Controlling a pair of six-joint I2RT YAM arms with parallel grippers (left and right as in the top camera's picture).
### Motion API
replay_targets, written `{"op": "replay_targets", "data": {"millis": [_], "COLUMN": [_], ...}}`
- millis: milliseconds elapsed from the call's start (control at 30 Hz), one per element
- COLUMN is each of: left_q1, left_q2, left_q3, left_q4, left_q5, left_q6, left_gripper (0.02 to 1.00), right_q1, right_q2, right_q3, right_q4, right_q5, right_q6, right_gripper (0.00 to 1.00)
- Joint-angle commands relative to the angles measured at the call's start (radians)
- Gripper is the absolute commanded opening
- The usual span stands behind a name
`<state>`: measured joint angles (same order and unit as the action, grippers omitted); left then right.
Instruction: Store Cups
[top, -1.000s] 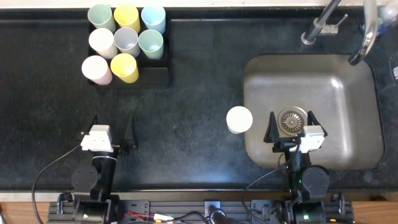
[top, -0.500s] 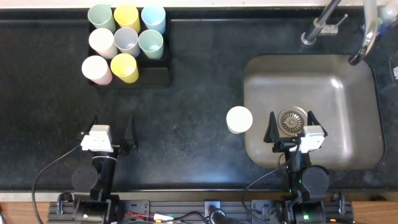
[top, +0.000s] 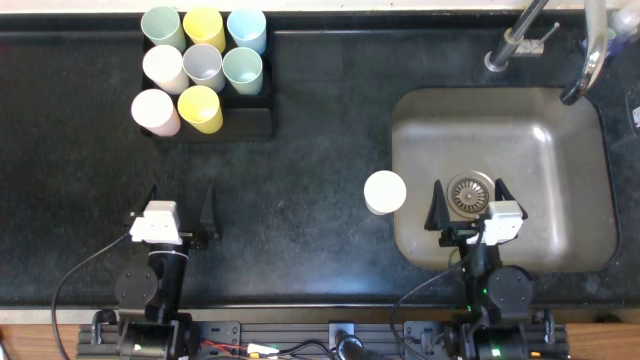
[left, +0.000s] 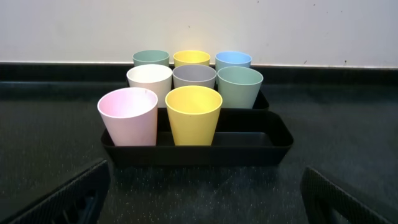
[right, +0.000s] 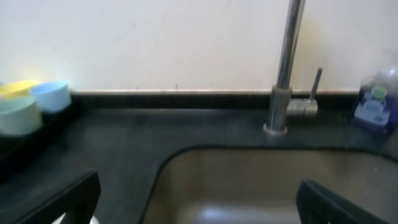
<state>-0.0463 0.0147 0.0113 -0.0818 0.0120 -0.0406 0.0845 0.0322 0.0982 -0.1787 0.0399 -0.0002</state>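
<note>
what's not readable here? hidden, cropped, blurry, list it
White cup: in the top view a plain disc, so rim up or down cannot be told; cut off by the bottom edge in the right wrist view.
Back-row cups: left wrist view, bodies hidden behind nearer cups.
Faucet: right wrist view, spout cut off by the top edge.
Blue bottle: right wrist view, blurred, cropped at the edge.

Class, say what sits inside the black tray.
In the tray: back green cup, back yellow cup, blue cup, white cup, grey cup, middle green cup, pink cup, front yellow cup, all upright. One front corner is bare. The floor under them is hidden.
</note>
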Motion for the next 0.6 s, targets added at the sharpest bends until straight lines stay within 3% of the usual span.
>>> {"op": "replay_targets", "data": {"millis": [33, 233, 367, 467, 600], "left_q1": [-0.002, -0.002, -0.002, -0.002, -0.002], "left_q2": [-0.013, -0.013, -0.013, -0.013, -0.013], "left_q3": [-0.003, -0.003, -0.003, -0.003, -0.003], "left_q4": [0.0, 0.0, 0.0, 0.0, 0.0], "left_q5": [0.013, 0.013, 0.013, 0.013, 0.013], "left_q6": [0.026, 0.026, 0.026, 0.026, 0.026], "left_gripper": [0.996, 0.998, 0.998, 0.998, 0.998], "right_q1": [-0.006, 0.025, 0.145, 0.209, 0.222], "right_q2": [0.201, 0.716, 1.051, 1.215, 1.36], "right_q3": [0.421, 0.954, 1.229, 1.287, 1.287], "right_q4": [-0.219, -0.642, -1.073, -1.239, -1.276], "right_q5": [-0.021, -0.014, 0.04, 0.051, 0.053], "right_q6": [0.008, -0.003, -0.05, -0.053, -0.095], "right_gripper": [0.998, 0.998, 0.998, 0.996, 0.998]}}
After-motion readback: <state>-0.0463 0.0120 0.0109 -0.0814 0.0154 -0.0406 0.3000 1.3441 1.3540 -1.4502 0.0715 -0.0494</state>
